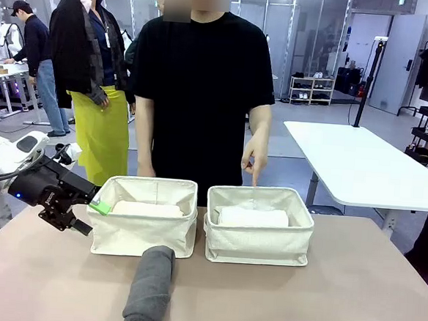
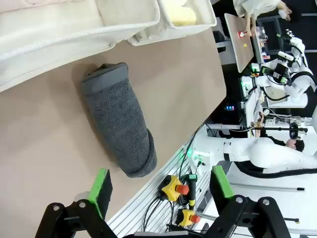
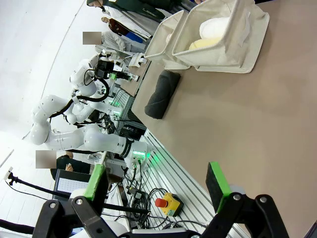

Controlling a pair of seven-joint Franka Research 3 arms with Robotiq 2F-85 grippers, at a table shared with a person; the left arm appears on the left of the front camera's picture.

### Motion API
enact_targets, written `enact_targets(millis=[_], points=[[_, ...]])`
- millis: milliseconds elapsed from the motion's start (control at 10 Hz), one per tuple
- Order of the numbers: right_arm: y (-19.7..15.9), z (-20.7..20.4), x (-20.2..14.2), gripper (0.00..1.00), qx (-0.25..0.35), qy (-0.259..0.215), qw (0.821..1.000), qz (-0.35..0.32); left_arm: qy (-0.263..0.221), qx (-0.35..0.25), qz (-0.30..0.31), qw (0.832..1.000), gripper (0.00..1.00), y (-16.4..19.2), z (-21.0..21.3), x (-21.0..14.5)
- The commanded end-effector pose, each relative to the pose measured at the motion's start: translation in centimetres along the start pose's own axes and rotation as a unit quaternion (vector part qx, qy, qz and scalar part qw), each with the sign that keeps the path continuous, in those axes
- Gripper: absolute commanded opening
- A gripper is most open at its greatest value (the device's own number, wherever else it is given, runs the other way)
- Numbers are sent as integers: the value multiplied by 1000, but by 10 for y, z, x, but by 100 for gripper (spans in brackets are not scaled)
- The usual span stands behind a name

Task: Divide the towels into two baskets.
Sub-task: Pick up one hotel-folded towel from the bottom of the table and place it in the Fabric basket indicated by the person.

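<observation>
Brown and bare over most of its width, the table (image 1: 351, 302) is shared with a person standing at its far side, whose hand (image 1: 255, 152) points a finger down at the rim of the right basket (image 1: 259, 226). Beside it, nearly touching, stands the left basket (image 1: 145, 218). A pale towel roll is seen lying in each: a cream or pale pink one (image 1: 148, 209) in the left basket and a white one (image 1: 253, 217) in the right; in the left wrist view a yellow towel (image 2: 179, 12) also shows in one bin.

One dark grey towel (image 1: 150, 288) is left on the table, on the robot's side of the left basket, one end just beside that basket's front wall. Its long axis is laid roughly from the baskets toward the robot's edge, only slightly slanted.

The left gripper (image 1: 85, 216) is held just off the left basket's outer corner, jaws spread wide with nothing between them. From it the grey towel (image 2: 119, 124) lies ahead and below, near, its length running almost along the line of sight, so the jaws already open roughly across the roll.

The right gripper (image 3: 158, 186) is likewise wide open and empty, and the grey towel (image 3: 162, 93) is seen well apart from it, so the left arm is judged the nearer one.
</observation>
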State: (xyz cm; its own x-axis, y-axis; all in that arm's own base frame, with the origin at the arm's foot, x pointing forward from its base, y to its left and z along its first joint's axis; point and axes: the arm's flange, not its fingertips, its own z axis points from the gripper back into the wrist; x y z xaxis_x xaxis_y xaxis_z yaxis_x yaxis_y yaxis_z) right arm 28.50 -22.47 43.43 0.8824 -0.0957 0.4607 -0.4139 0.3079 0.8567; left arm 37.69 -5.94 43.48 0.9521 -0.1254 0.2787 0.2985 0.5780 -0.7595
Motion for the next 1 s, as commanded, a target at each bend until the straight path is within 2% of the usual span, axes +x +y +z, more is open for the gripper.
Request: enact_targets(millis=[0,100,200,400,500,600,700,800,900], points=[[3,-1,-1,100,6,-9,1000,8,78,54,66,993,100,-16,-35,17],[3,-1,-1,100,6,-9,1000,8,112,82,97,986,100,-26,-55,21],[3,-1,-1,100,6,-9,1000,8,121,98,127,980,100,-37,-72,22],[3,-1,-1,100,6,-9,1000,8,110,155,173,966,100,-45,-97,16],[3,-1,-1,100,6,-9,1000,8,99,211,191,954,100,-51,-110,12],[3,-1,-1,100,6,-9,1000,8,96,236,209,944,100,-54,-123,11],[3,-1,-1,100,6,-9,1000,8,92,246,210,942,100,-59,-136,10],[3,-1,-1,100,6,-9,1000,8,74,289,209,932,100,-61,-150,11],[3,-1,-1,100,6,-9,1000,8,85,306,193,928,100,-60,-166,11]])
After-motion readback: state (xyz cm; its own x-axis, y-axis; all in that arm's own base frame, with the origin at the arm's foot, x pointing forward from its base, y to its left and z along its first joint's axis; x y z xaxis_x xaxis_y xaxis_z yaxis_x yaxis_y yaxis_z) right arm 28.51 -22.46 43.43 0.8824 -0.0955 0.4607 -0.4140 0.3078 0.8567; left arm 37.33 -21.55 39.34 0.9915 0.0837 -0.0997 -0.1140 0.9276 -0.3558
